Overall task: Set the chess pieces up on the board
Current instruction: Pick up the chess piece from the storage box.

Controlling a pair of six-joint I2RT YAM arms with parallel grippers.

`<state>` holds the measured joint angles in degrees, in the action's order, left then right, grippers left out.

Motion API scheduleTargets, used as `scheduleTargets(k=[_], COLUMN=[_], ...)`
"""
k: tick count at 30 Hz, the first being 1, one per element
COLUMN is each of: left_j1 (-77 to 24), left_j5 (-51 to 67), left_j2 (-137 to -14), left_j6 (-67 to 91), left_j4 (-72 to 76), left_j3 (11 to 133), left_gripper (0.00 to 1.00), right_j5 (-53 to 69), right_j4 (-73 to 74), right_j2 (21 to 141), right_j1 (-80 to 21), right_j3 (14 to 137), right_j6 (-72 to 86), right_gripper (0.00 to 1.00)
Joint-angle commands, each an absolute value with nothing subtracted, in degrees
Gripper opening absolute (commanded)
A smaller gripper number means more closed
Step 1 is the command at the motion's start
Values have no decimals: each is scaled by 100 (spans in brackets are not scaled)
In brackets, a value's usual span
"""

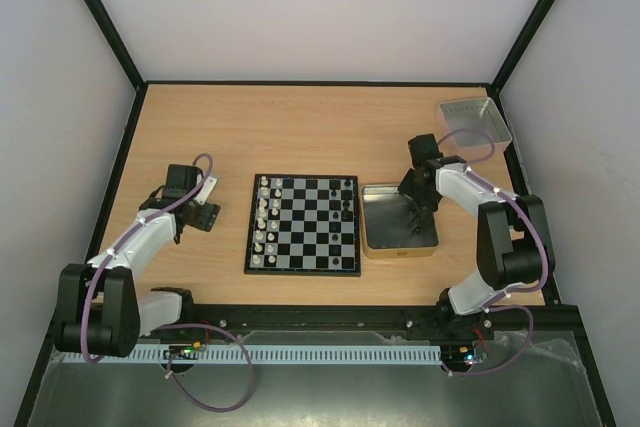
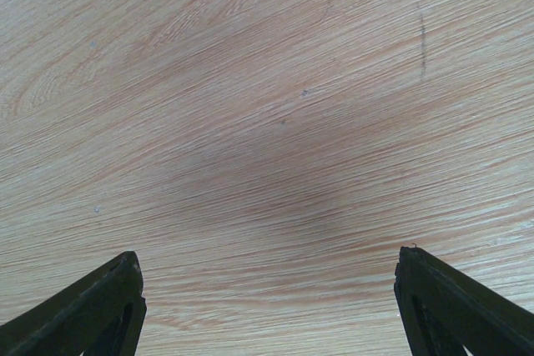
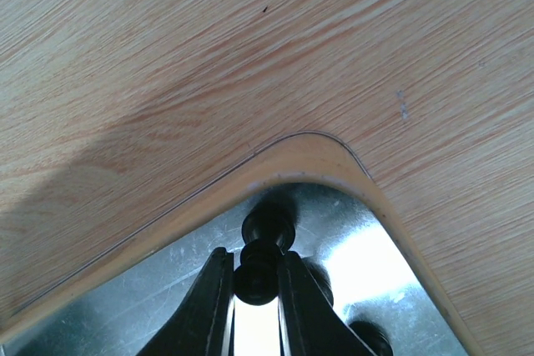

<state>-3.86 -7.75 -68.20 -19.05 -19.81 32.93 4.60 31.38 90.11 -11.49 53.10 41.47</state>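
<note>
My right hand (image 3: 254, 256) grips a black piece (image 3: 267, 224), long axis pointing at the tin (image 3: 317, 160) corner. My left hand (image 2: 269, 253) gapes wide.

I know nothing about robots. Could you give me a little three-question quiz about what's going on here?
1. True or false: the jaws of the left arm are clamped on something.
2. Where are the jaws of the right arm? A) over the chessboard B) inside the gold tin C) in the grey tray
3. Fill in: the chess piece between the right arm's jaws is ____ in colour.
Key: 1 false, they stand open over the wooden table; 2 B; 3 black.
</note>
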Motion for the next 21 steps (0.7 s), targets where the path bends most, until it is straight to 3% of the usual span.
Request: scheduleTargets(k=[1, 12, 21], left_j1=[-344, -347, -343], left_j5=[-752, -719, -773], left_j2=[-6702, -6748, -6772], left_j6=[-1890, -1898, -1890], left_j4=[-1963, -1953, -1961], left_j3=[3224, 3231, 3234], left_gripper=[82, 82, 82], right_j5=[272, 281, 257], right_j4=[3280, 3767, 4631], right_j2=[9080, 8561, 8063], right_j1=[-1116, -1221, -2228], right_j3=[5464, 5656, 6054], right_j6=[4120, 3859, 3666], right_gripper=[9, 8, 9])
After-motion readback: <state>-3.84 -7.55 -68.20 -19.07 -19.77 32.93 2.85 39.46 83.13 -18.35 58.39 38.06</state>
